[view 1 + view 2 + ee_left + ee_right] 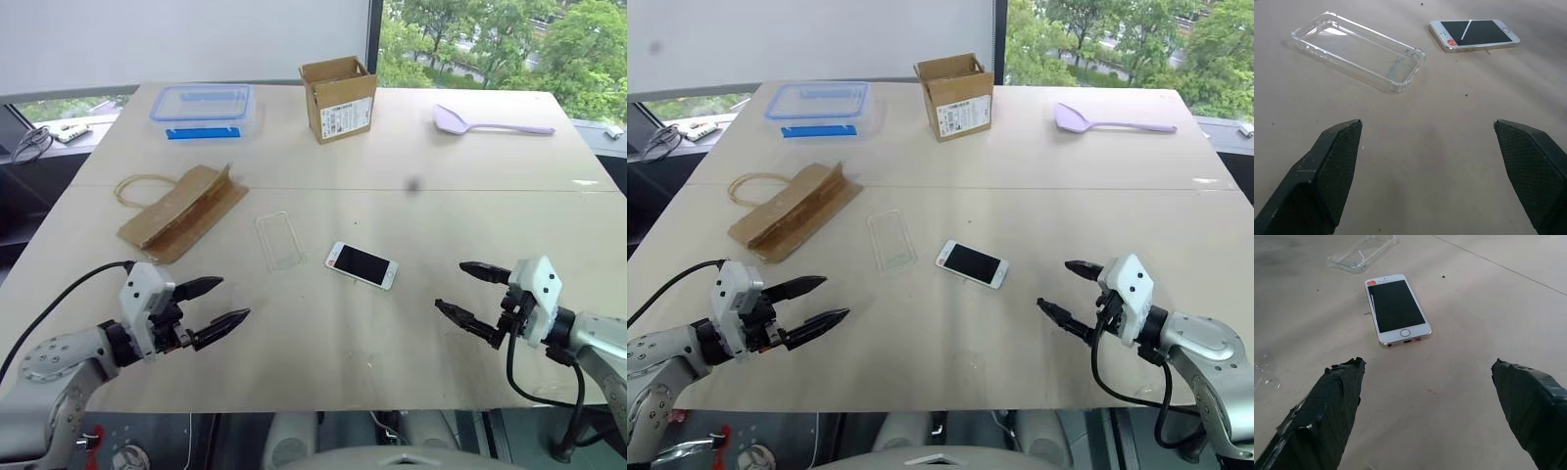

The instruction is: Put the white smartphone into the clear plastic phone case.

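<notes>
On the table [470, 166], white smartphone [361, 264] beside clear plastic phone case [280, 240], both end effectors spread wide, empty.

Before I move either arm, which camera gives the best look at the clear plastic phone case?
The left wrist view: the clear plastic phone case lies whole and close, open side up, rim and corners distinct. Both eye views show it as a faint outline beside the white smartphone. The right wrist view catches one end of it at the picture's edge.
</notes>
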Action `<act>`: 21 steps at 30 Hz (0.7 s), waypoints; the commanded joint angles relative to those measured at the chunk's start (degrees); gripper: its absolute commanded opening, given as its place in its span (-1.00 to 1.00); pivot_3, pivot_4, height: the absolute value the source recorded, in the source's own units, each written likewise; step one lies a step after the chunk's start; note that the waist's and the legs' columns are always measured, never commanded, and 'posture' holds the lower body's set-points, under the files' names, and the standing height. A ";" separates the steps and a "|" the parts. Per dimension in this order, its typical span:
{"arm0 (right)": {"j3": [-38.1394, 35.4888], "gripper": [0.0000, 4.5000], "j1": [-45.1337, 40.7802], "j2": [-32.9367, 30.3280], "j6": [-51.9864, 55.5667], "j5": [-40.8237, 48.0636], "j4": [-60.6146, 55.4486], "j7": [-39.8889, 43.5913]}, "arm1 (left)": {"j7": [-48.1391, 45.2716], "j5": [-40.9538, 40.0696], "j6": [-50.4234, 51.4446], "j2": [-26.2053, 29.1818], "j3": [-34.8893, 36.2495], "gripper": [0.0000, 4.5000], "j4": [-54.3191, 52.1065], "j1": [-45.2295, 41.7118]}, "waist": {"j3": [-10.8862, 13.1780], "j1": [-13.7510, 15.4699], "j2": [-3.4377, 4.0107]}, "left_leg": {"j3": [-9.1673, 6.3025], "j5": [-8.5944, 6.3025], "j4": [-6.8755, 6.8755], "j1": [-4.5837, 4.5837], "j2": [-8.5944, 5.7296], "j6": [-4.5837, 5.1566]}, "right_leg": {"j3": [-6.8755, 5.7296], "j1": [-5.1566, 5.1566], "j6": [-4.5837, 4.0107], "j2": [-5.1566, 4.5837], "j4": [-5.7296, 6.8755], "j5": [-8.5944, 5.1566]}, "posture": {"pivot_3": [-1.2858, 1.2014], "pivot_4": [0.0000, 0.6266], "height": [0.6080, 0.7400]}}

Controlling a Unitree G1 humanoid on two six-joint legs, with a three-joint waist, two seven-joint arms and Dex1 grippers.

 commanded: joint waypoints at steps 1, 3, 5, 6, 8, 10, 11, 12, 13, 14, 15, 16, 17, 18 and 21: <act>-2.30 1.00 0.91 -0.11 -3.41 2.13 -3.67 1.84 | -0.87 0.89 -1.94 1.46 -1.73 0.98 1.94 -6.24 | 0.01 0.04 0.02 | 0.00 0.00 0.00 0.00 0.00 0.00 | 0.00 0.00 0.00 0.00 0.00 0.00 | 0.03 -0.52 1.00; -1.96 1.00 0.31 0.40 -4.67 4.76 -6.19 3.39 | -3.81 3.33 -4.43 3.35 -6.44 0.98 6.44 -15.34 | 0.12 1.36 0.15 | -0.01 0.00 0.03 0.00 -0.09 0.01 | -0.16 0.08 0.00 -0.02 0.00 -0.01 | 0.03 -0.52 1.00; -1.51 1.00 -0.16 -0.30 -3.85 7.13 -7.70 4.76 | -8.05 5.81 -7.24 5.23 -10.06 0.98 10.23 -20.33 | 0.14 1.49 0.15 | -0.15 0.00 0.13 -0.03 -0.03 -0.01 | -0.30 0.11 -0.03 0.09 0.00 0.01 | 0.03 -0.52 1.00; -1.17 1.00 -0.40 -0.89 -3.27 8.05 -8.22 5.51 | -9.64 7.20 -8.37 6.16 -11.87 0.98 12.25 -22.48 | 0.10 1.31 0.21 | -0.13 0.00 0.13 0.01 -0.03 -0.01 | -0.26 0.12 -0.03 0.09 0.00 0.01 | 0.03 -0.52 1.00; -0.44 1.00 -0.87 -2.41 -2.19 9.59 -9.34 6.95 | -14.82 9.26 -11.36 7.54 -15.91 0.98 18.42 -28.82 | 0.12 0.67 0.23 | 0.03 0.00 0.09 0.13 -0.03 0.00 | -0.08 0.25 -0.01 0.06 -0.06 0.01 | 0.03 -0.52 1.00; -0.12 1.00 -1.40 -3.59 -1.34 10.48 -10.16 7.27 | -22.73 12.10 -17.07 8.62 -20.36 0.98 26.64 -35.72 | 0.13 0.51 0.22 | 0.08 0.00 0.04 0.05 -0.04 0.01 | -0.05 0.21 -0.01 0.07 -0.14 0.02 | 0.03 -0.52 1.00; -0.13 1.00 -1.66 -3.98 -1.14 10.63 -10.34 7.04 | -26.78 13.97 -20.75 8.82 -22.70 0.98 31.43 -39.46 | 0.15 0.45 0.18 | 0.05 0.00 0.04 0.02 -0.06 0.01 | -0.07 0.20 -0.02 0.13 -0.15 0.02 | 0.03 -0.52 1.00; -0.16 1.00 -1.88 -4.24 -0.94 10.72 -10.60 6.66 | -30.29 16.18 -24.59 8.71 -25.05 0.98 36.61 -43.52 | 0.15 0.44 0.17 | 0.01 0.00 0.03 -0.07 -0.04 0.01 | -0.09 0.14 -0.03 0.16 -0.15 0.03 | 0.03 -0.52 1.00; -0.24 1.00 -1.87 -4.42 -0.78 10.84 -10.95 6.29 | -32.80 18.01 -27.83 8.51 -27.29 0.98 41.33 -47.18 | 0.15 0.53 0.17 | -0.01 0.00 0.02 -0.08 -0.04 0.01 | -0.11 0.14 -0.04 0.18 -0.15 0.03 | 0.03 -0.52 1.00; -0.36 1.00 -1.62 -4.57 -0.61 11.02 -11.47 5.89 | -34.30 19.48 -31.74 8.66 -30.75 0.98 46.37 -51.06 | 0.15 0.53 0.17 | -0.01 0.00 0.02 -0.07 -0.05 0.01 | -0.12 0.15 -0.04 0.19 -0.13 0.03 | 0.03 -0.52 1.00; -0.44 1.00 -1.42 -4.66 -0.48 11.16 -11.84 5.63 | -34.85 20.15 -34.49 8.81 -33.26 0.98 49.84 -53.57 | 0.15 0.57 0.16 | -0.05 0.00 0.03 -0.13 -0.04 0.01 | -0.14 0.12 -0.04 0.23 -0.14 0.04 | 0.03 -0.52 1.00; -0.56 1.00 -0.88 -4.66 -0.44 11.03 -12.38 5.16 | -34.99 21.45 -38.13 8.55 -36.32 0.98 54.28 -56.81 | 0.15 0.56 0.16 | -0.05 0.00 0.04 -0.13 -0.04 0.01 | -0.14 0.13 -0.10 0.23 -0.13 0.07 | 0.03 -0.52 1.00; -0.68 1.00 -0.18 -4.63 -0.44 10.74 -12.98 4.63 | -34.99 22.78 -41.42 7.92 -39.20 0.98 58.77 -60.07 | 0.15 0.56 0.16 | -0.05 0.00 0.05 -0.14 -0.04 0.02 | -0.13 0.14 -0.10 0.22 -0.14 0.08 | 0.03 -0.52 1.00; -0.82 1.00 0.58 -4.54 -0.52 10.37 -13.56 4.08 | -34.99 24.21 -44.22 6.89 -41.40 0.98 63.16 -63.03 | 0.15 0.55 0.15 | -0.05 0.00 0.05 -0.16 -0.04 0.02 | -0.13 0.14 -0.08 0.22 -0.15 0.07 | 0.03 -0.52 1.00; -1.04 1.00 2.59 -4.13 -0.42 9.92 -15.55 2.08 | -34.99 27.96 -52.80 3.68 -46.67 0.98 73.25 -69.21 | 0.15 0.57 0.13 | -0.07 0.01 0.13 -0.24 -0.05 0.02 | -0.16 0.13 0.06 0.22 -0.16 0.07 | 0.03 -0.52 1.00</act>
